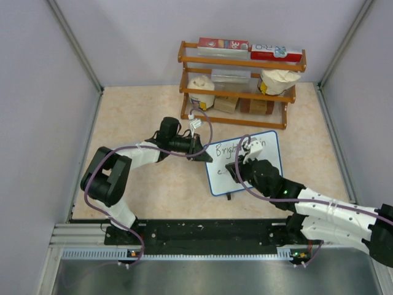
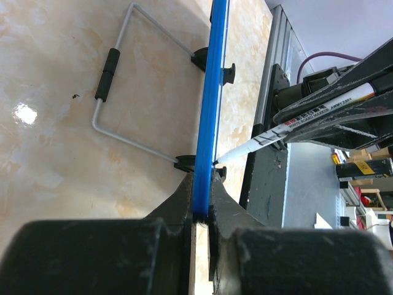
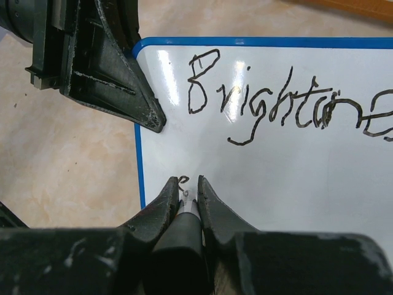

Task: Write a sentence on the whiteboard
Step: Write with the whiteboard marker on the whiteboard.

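The whiteboard (image 1: 258, 175) lies tilted right of the table's centre, white with a thin blue rim (image 2: 210, 92). My left gripper (image 1: 201, 152) is shut on its left edge, the jaws pinching the rim (image 2: 201, 187). The sentence (image 3: 276, 104) starts with "Brighten" on the top line, in black. A small curl (image 3: 183, 180) begins a lower line. My right gripper (image 3: 188, 183) is shut on a marker (image 3: 182, 236), whose tip touches the board beside that curl. The marker (image 2: 295, 120) shows white with a printed label in the left wrist view. In the top view the right gripper (image 1: 236, 169) covers the board's middle.
A wooden rack (image 1: 239, 61) with boxes and bags stands at the back, just beyond the board. The board's wire stand (image 2: 123, 92) sticks out behind it over the beige tabletop. Grey walls close both sides. A metal rail (image 1: 184, 230) runs along the near edge.
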